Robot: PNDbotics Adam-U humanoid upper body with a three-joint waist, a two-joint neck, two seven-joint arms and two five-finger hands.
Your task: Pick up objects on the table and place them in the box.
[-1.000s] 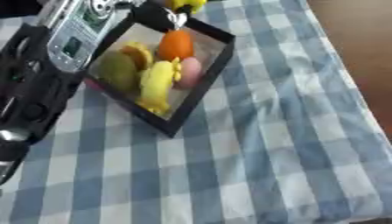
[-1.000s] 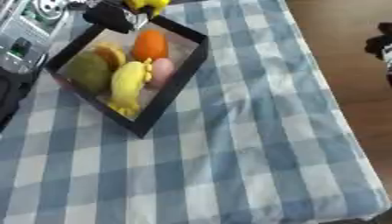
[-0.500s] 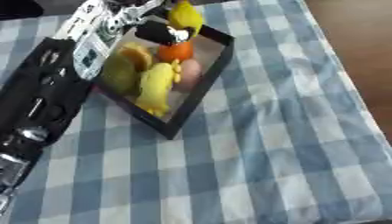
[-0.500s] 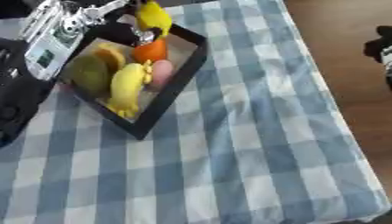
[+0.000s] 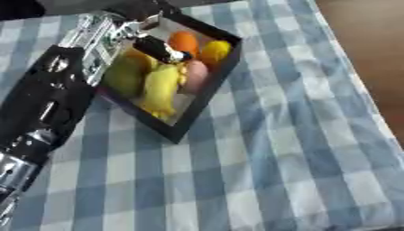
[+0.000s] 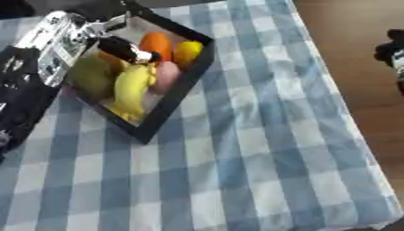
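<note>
Left eye view: the left hand point(image 5: 138, 27) is over the far-left part of the black box point(image 5: 207, 97), with one dark finger point(image 5: 162, 49) stretched straight out across the fruit. It isn't wrapped round anything, so I'd call it spread and holding nothing. Just past that fingertip sits a small yellow fruit point(image 5: 214, 50) in the box's far corner, next to an orange one point(image 5: 184, 43), so my guess is the drop-off is done. Under the finger lie a long yellow piece point(image 5: 161, 88), a pink one point(image 5: 195, 76) and a green one point(image 5: 126, 76). The forearm slants up from the lower left, over the checked cloth point(image 5: 268, 149).

Right eye view: same deal, finger straight over the fruit and nothing in the hand. I see no loose objects on the cloth on the side away from the hand. A dark shape point(image 6: 392, 52) at the right edge might be the right hand, but I can't tell its fingers.
</note>
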